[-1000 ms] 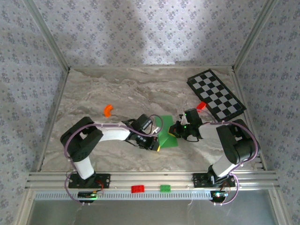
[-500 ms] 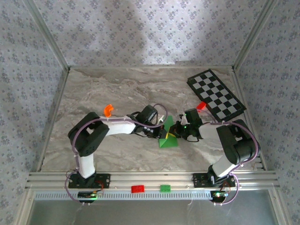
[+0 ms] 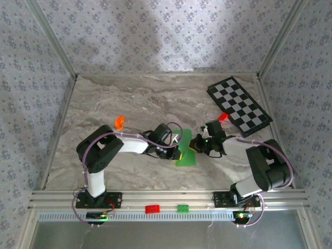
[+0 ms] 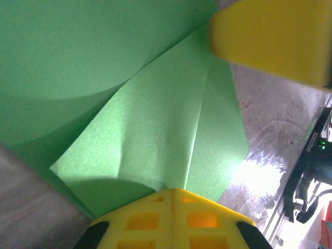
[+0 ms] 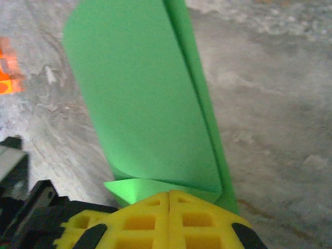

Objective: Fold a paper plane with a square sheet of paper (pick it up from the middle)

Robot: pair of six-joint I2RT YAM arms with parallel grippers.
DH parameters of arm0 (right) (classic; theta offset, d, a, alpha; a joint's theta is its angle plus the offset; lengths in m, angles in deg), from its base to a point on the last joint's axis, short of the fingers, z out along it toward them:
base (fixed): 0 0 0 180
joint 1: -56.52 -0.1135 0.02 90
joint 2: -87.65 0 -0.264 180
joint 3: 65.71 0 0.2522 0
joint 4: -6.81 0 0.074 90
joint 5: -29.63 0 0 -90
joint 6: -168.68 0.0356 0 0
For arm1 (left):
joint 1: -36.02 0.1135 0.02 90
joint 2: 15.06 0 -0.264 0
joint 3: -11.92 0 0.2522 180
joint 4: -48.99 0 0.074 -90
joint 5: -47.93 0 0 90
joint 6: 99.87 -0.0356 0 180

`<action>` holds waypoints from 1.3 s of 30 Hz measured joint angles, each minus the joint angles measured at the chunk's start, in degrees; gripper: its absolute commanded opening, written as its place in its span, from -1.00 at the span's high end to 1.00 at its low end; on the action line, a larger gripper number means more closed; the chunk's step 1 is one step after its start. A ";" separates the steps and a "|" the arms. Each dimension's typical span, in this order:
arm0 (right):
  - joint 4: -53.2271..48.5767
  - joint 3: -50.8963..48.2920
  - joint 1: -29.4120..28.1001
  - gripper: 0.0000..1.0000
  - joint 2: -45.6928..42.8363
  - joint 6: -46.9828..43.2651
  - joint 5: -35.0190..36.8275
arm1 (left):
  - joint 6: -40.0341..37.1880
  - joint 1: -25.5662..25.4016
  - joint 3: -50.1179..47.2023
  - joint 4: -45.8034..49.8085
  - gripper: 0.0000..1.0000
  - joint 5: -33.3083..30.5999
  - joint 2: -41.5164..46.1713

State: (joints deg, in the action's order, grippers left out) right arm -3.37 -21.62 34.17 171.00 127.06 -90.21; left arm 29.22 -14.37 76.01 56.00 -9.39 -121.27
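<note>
The square sheet of paper [image 3: 187, 150] is bright green and lies folded into a narrow upright strip at the table's middle. Layered flaps and creases show on the sheet [image 4: 155, 119] in the left wrist view, and one side of the sheet [image 5: 150, 104] curls over in the right wrist view. My left gripper [image 3: 176, 152] is at the strip's left edge, and its yellow fingers [image 4: 140, 220] are shut with the paper's fold at their tip. My right gripper [image 3: 195, 146] is shut at the strip's right edge [image 5: 170, 194]. No dart-shaped paper plane is in view.
A black-and-white checkered board [image 3: 239, 105] lies at the back right with a small red brick [image 3: 223, 116] by its near corner. An orange piece [image 3: 120, 122] sits left of centre. A red brick [image 3: 152, 209] and a green brick [image 3: 182, 208] rest on the front rail.
The left gripper raised a flap of the sheet upright, carried it over to the right and brought it down; the paper now lies flat and narrower. The right gripper shifted slightly back.
</note>
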 measured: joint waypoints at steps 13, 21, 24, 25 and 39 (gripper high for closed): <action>5.35 -2.78 -5.92 0.95 2.58 2.78 0.52 | -0.26 -0.31 -0.92 1.33 1.00 -0.59 1.18; 4.68 -2.84 2.93 0.95 2.58 1.25 -1.70 | -1.11 -0.37 -0.15 2.93 1.00 -0.79 1.07; 3.41 -2.19 5.38 0.94 2.56 0.15 -1.44 | -1.14 -0.37 -0.11 3.30 1.00 -0.76 1.07; 2.84 -2.01 5.81 0.94 2.29 -0.04 -1.05 | -1.16 -0.37 -0.11 3.30 1.00 -0.74 1.07; 2.69 -1.90 -2.93 0.95 0.17 0.07 2.01 | -1.57 -0.37 0.26 4.26 1.00 -0.81 1.11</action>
State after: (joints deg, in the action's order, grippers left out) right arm -0.69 -23.52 31.24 171.17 127.13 -88.20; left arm 27.64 -14.74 76.27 60.27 -10.19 -120.16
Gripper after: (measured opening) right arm 0.064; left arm 0.053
